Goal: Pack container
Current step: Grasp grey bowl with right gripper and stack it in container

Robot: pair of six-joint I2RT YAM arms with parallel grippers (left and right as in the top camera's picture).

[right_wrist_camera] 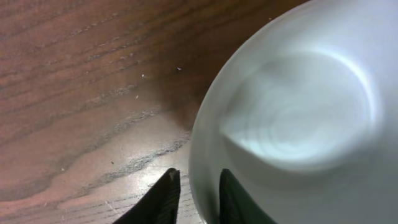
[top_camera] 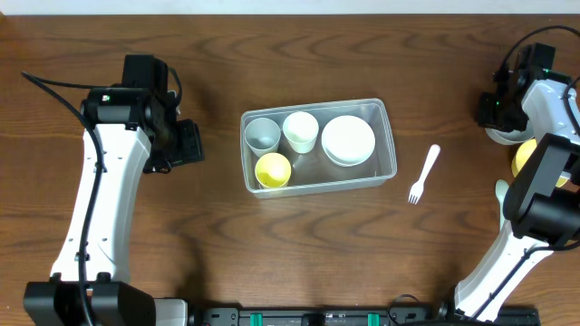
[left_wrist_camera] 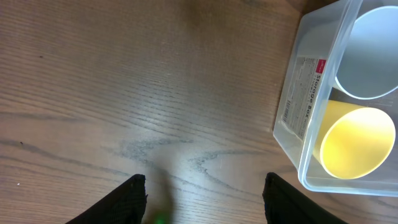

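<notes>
Container sits mid-table, holding grey cup, white cup, yellow cup & stacked bowls. Thin clear plastic: prob light, walls flex, slick; take it by the rim at both short ends. Left gripper released, jaws wide over the table just left of it. Right gripper pinched on rim of a white bowl, far right. Yellow item at right edge half hidden; stack count unclear

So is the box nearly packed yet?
Partly. Done: the container already holds a grey cup, a white cup, a yellow cup and a white bowl. In hand: the right gripper has a finger on either side of a pale bowl at its rim. Left: that bowl, the fork, and the yellow item and pale utensil by the right arm. The left gripper is open and empty.
</notes>
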